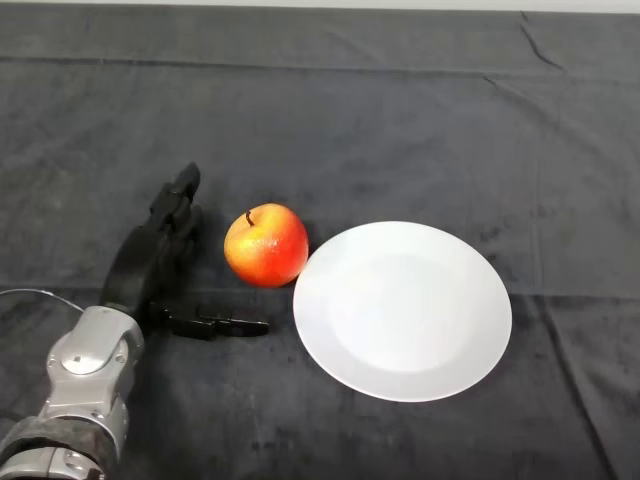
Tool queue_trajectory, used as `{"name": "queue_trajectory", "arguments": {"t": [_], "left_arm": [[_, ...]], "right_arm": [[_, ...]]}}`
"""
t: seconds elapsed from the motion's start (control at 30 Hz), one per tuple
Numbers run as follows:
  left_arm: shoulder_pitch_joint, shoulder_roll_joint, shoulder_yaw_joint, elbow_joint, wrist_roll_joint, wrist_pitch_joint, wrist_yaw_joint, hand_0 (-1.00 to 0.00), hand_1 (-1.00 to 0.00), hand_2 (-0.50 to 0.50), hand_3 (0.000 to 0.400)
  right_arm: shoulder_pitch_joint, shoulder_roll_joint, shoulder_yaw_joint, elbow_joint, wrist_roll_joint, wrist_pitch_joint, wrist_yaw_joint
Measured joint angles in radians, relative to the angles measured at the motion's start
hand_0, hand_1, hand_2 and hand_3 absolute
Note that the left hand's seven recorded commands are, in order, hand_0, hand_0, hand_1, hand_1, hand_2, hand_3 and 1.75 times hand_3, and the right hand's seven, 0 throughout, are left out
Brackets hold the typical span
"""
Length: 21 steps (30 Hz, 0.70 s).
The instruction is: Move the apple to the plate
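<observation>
A red and yellow apple [265,245] stands upright on the dark cloth, just left of a white plate [403,309] and close to its rim. My left hand [150,262] lies on the cloth to the left of the apple, apart from it. Its fingers [178,205] stretch straight toward the far side and its thumb [220,325] points right, below the apple. The hand is open and holds nothing. The plate has nothing on it.
The dark cloth [400,130] covers the whole table, with folds at the far side and a crease along the right front.
</observation>
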Motion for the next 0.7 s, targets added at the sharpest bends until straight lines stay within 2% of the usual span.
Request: {"name": "queue_trajectory", "arguments": {"t": [0.53,0.57,0.6,0.63,0.67,0.7], "left_arm": [[-0.005,-0.003,-0.086,-0.001,-0.001,-0.014,0.058,0.00,0.00,0.00,0.000],[-0.005,-0.003,-0.089,-0.001,-0.002,-0.014,0.061,-0.20,-0.07,-0.06,0.078],[-0.006,-0.003,-0.096,-0.001,-0.002,-0.014,0.066,-0.51,-0.22,-0.15,0.204],[-0.007,-0.003,-0.107,-0.002,-0.003,-0.014,0.073,-0.58,-0.27,-0.15,0.231],[-0.007,-0.003,-0.112,-0.003,-0.004,-0.014,0.077,-0.66,-0.64,-0.01,0.265],[-0.008,-0.004,-0.117,-0.003,-0.005,-0.014,0.080,-0.67,-0.80,0.06,0.318]], "right_arm": [[0.000,0.000,0.0000,0.000,-0.0001,0.001,0.0001],[0.000,0.000,0.0000,0.000,-0.0001,0.001,0.0001],[0.000,0.000,0.0000,0.000,-0.0001,0.001,0.0001],[0.000,0.000,0.0000,0.000,-0.0002,0.001,0.0001],[0.000,0.000,0.0000,0.000,-0.0001,0.001,0.0001],[0.000,0.000,0.0000,0.000,-0.0001,0.001,0.0001]]}}
